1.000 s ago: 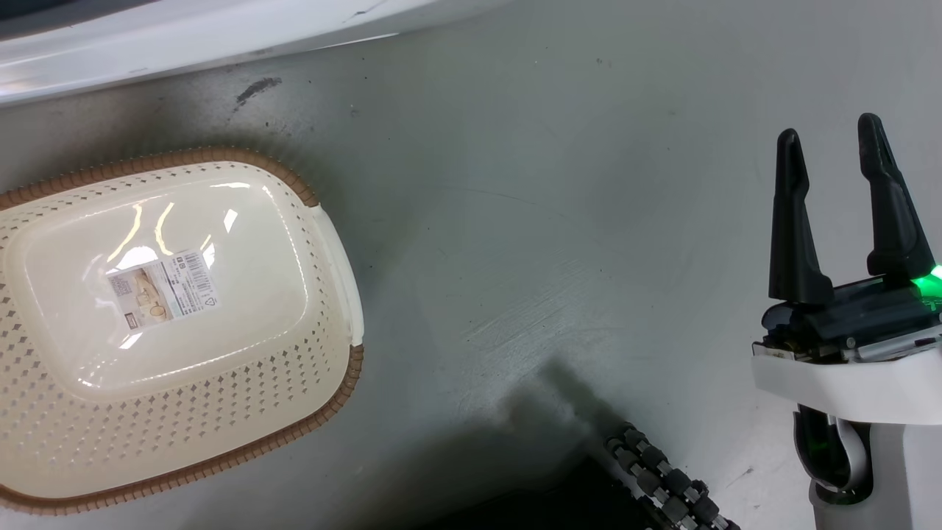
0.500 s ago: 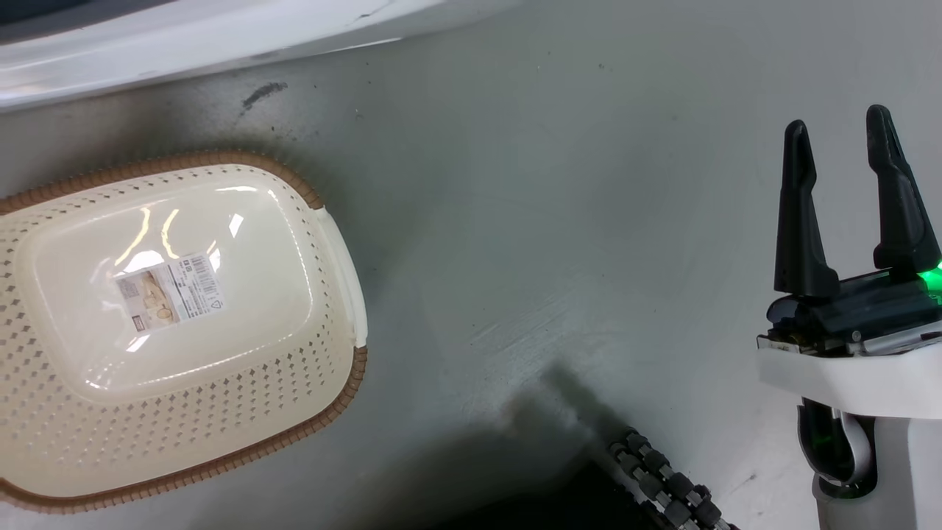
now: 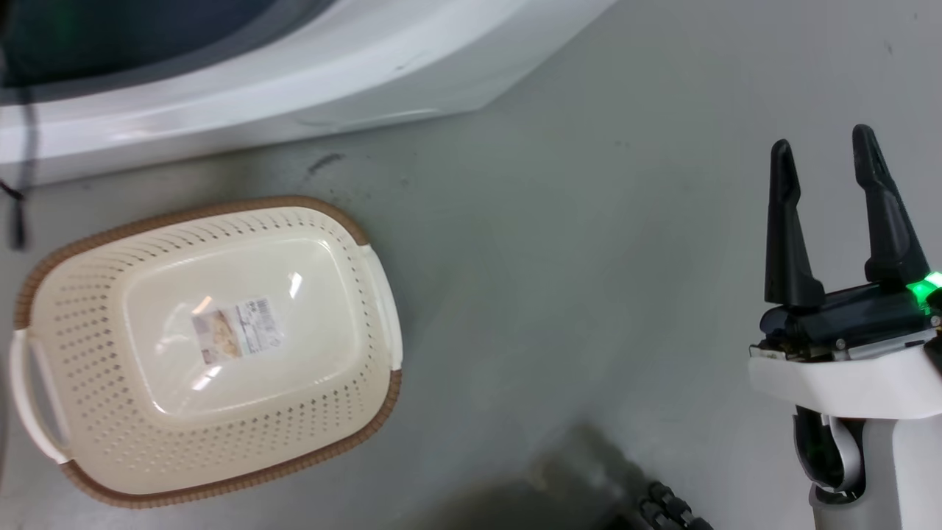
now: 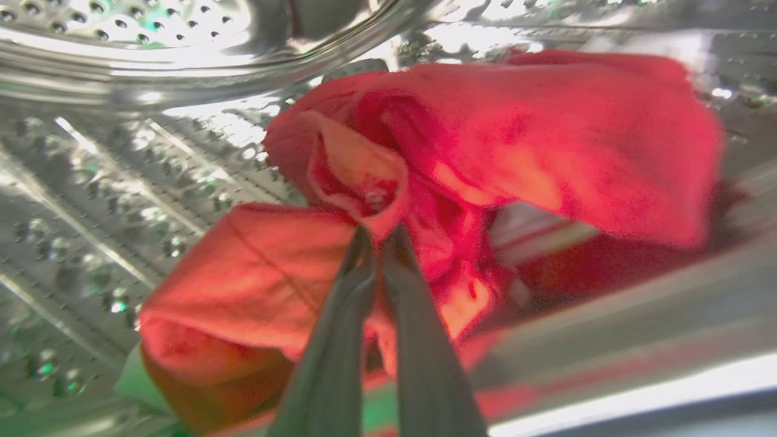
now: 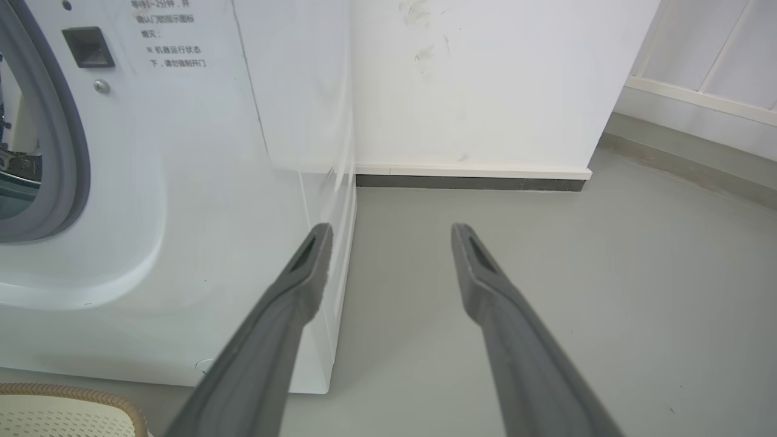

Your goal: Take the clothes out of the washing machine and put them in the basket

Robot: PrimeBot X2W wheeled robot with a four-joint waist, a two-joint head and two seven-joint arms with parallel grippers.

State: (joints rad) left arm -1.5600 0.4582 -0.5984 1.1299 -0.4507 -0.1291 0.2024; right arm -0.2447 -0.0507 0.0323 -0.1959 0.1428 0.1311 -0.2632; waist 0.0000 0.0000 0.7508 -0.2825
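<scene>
The left tool (image 4: 377, 233) is reaching inside the perforated steel drum (image 4: 91, 182) of the washing machine (image 5: 182, 152). Its two fingers are pressing together on a fold of the red clothes (image 4: 546, 133), which are lying bunched in the drum. The right tool (image 3: 823, 140) is hovering above the grey floor (image 3: 589, 258), fingers spread and gripping nothing. The cream basket (image 3: 96, 383) is sitting on the floor just in front of the washing machine, well apart from the right tool.

Head view downward, right wrist level, sharing basket (image 3: 221, 456), washing machine (image 3: 331, 73)
</scene>
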